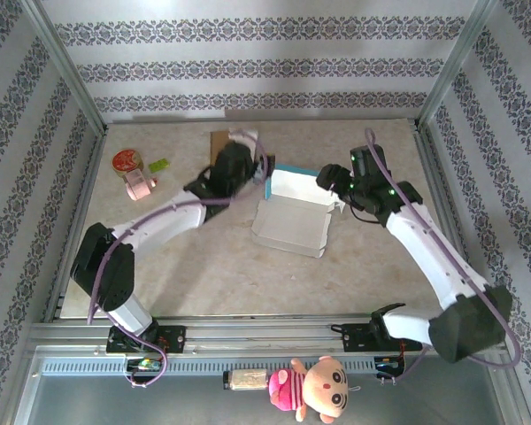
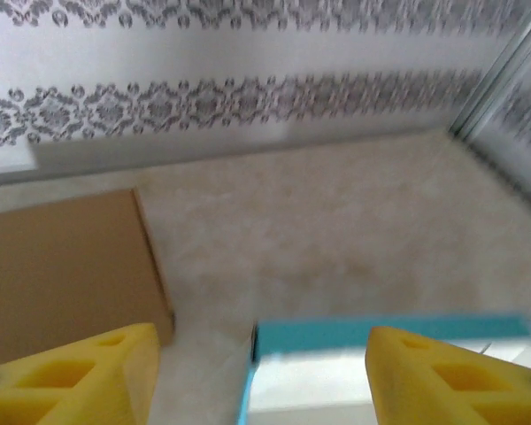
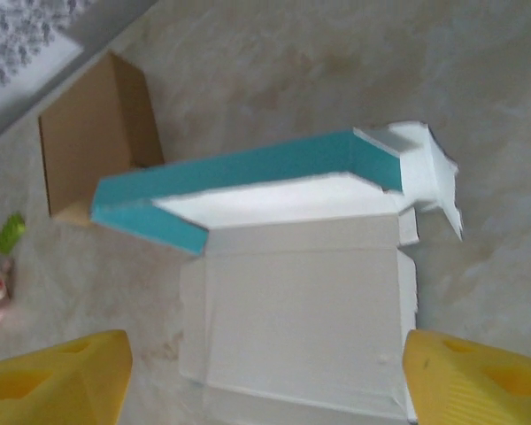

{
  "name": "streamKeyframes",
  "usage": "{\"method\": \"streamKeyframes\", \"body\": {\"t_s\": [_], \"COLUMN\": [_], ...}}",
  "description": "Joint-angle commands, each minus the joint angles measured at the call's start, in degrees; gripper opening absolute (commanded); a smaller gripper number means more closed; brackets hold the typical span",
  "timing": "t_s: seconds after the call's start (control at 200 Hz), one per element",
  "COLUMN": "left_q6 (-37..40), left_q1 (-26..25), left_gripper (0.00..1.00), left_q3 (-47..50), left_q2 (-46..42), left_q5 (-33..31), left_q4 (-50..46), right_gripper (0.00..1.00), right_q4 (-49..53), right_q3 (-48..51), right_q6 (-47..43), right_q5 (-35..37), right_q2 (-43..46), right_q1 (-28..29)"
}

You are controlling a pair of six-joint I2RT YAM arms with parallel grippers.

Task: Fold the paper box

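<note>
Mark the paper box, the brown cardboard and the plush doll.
paper box (image 3: pixel 301 310), right wrist view, on its white inner floor.
brown cardboard (image 2: pixel 62 266), left wrist view, middle of its flat face.
plush doll (image 1: pixel 326 384), top external view, on its head.

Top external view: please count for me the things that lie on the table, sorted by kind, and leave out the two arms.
Paper box, white and teal: 1
Brown cardboard piece: 1
Round tin with a red lid: 1
Small pink item: 1
Small green item: 1
Total: 5
</note>
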State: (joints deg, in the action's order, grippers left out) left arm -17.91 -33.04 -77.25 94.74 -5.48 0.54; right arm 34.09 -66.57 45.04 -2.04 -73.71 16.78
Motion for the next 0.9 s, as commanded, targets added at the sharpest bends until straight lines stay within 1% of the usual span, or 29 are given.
{"method": "streamKeyframes", "body": {"t_s": [0.0,0.035,0.1,0.18,0.235,0.3,0.335,0.37,0.425,0.48,0.575,0.68,0.79,0.894], "left_q6": [-12.99,-14.98,-16.57,-15.35,-14.92,-16.16,-17.78,-20.14,-21.74,-21.96,-21.99,-21.94,-22.25,-22.6], "left_q1": [7.21,8.74,10.34,11.01,11.22,11.41,11.72,11.68,11.78,11.81,11.75,11.82,11.78,11.79], "left_gripper": [0.63,0.63,0.65,0.67,0.68,0.71,0.73,0.73,0.74,0.74,0.69,0.63,0.56,0.51], "left_q3": [-8.94,-10.87,-13.9,-18.02,-20.39,-21.36,-21.28,-21.51,-22.33,-22.84,-22.46,-22.68,-22.96,-22.94], "left_q2": [6.04,7.79,10.61,13.8,15.51,17.87,19.22,20.54,22.25,23.22,23.94,25.0,26.05,26.78], "left_q5": [20.16,24.3,28.01,28.33,29.49,33.8,37.23,39.24,40.47,40.18,39.59,40.32,40.98,41.38], "left_q4": [-21.56,-22.21,-22.89,-25.24,-25.76,-23.24,-20.64,-18.96,-17.87,-18.16,-17.59,-17.81,-17.98,-17.77], "right_gripper": [0.76,0.75,0.75,0.77,0.79,0.81,0.81,0.8,0.8,0.8,0.81,0.81,0.77,0.75], "right_q4": [1.15,1.54,2.35,3.51,3.19,2.53,2.56,2.75,3.05,2.57,0.96,0.81,0.57,-0.03], "right_q3": [-4.96,-6.69,-9.5,-11.76,-12.26,-12.56,-12.85,-13.05,-13.02,-12.35,-10.99,-10.95,-10.7,-10.25], "right_q6": [3.59,3.73,2.75,2.3,2.48,2.43,2.19,1.77,1.59,1.7,1.42,0.3,-0.28,-0.77], "right_q5": [-1.18,-2.03,-1.92,-0.81,-2.04,-3.98,-4.61,-5.51,-6.01,-5.75,-6.07,-6.4,-6.05,-5.74], "right_q2": [-5.88,-8.02,-11.39,-14.53,-16.34,-18.31,-19.38,-20.34,-21.26,-21.56,-21.85,-22.6,-23.0,-23.06], "right_q1": [-2.2,-2.71,-2.9,-3.24,-3.71,-4.16,-4.25,-4.54,-4.59,-4.65,-4.77,-4.98,-5.26,-5.44]}}
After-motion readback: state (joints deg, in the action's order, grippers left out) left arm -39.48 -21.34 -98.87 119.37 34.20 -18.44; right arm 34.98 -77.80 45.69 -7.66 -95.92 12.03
